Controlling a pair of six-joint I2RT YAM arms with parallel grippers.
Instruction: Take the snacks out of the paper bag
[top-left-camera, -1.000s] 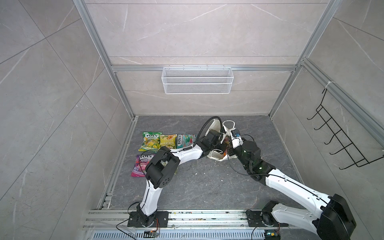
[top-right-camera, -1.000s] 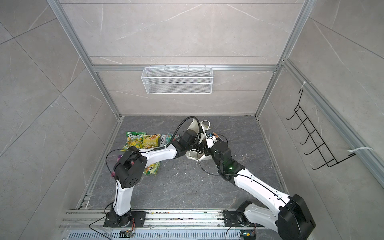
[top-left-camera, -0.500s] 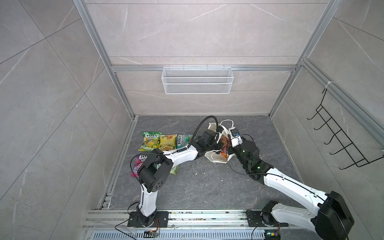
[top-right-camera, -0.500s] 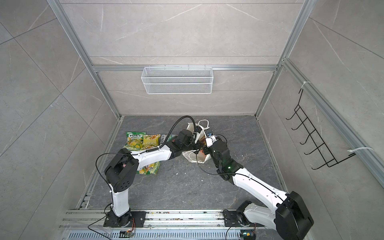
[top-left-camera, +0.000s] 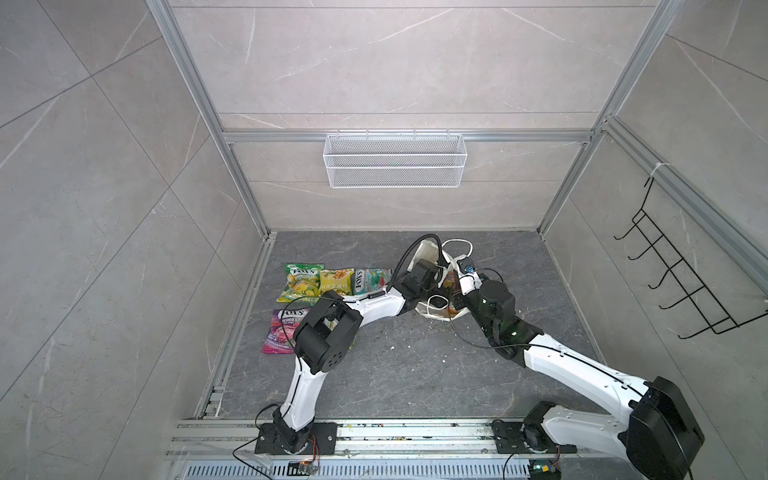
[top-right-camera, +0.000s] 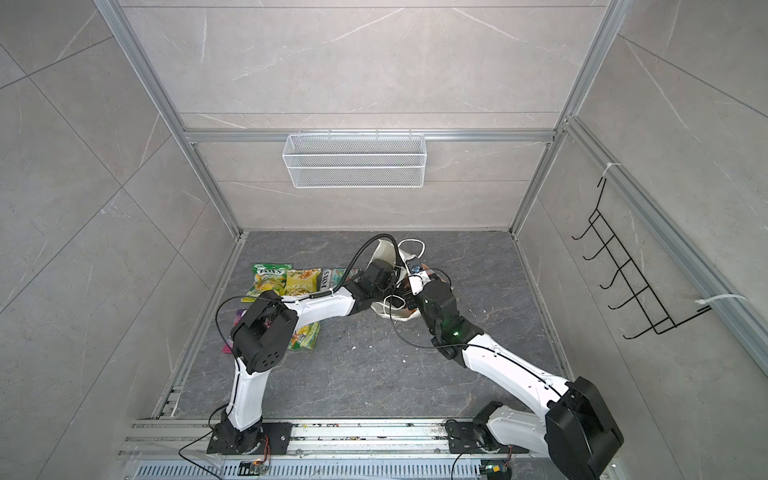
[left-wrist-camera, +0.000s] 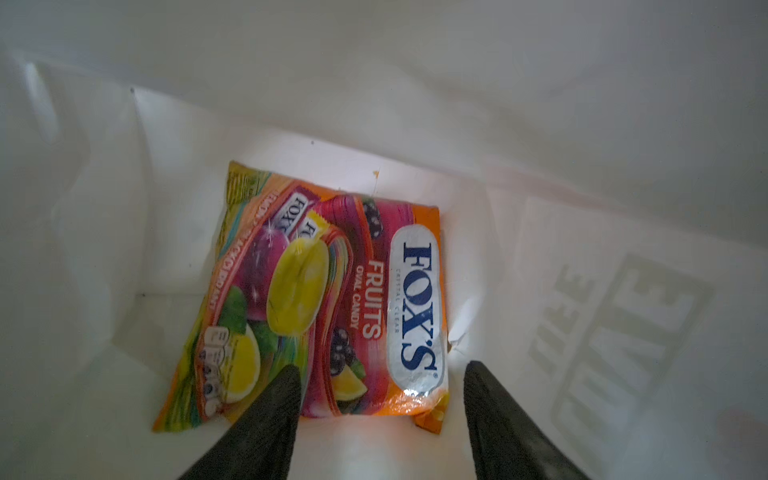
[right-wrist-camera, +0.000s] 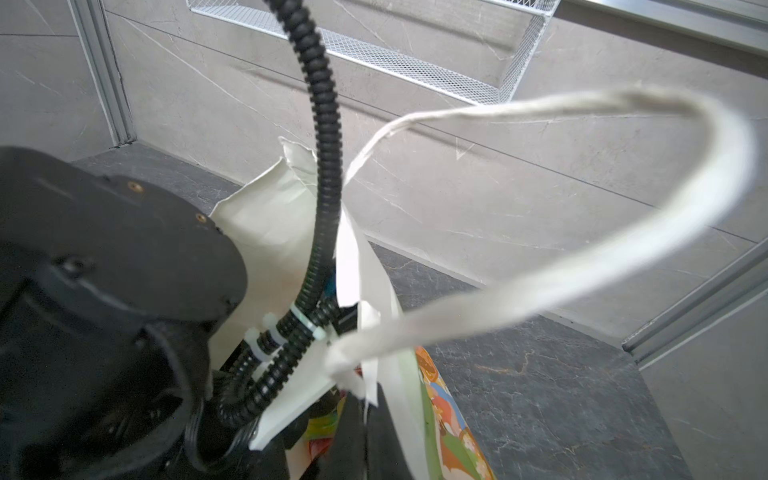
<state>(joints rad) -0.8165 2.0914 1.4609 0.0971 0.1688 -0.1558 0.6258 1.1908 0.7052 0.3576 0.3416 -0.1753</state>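
Reaching into the paper bag, the left gripper stands spread over a candy packet on the bottom; the right gripper pinches the bag rim. Next, I think, the left should lower and close.

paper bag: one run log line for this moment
left end effector: open inside paper bag, candy packet just ahead | right end effector: shut on paper bag rim | other packets: out on floor
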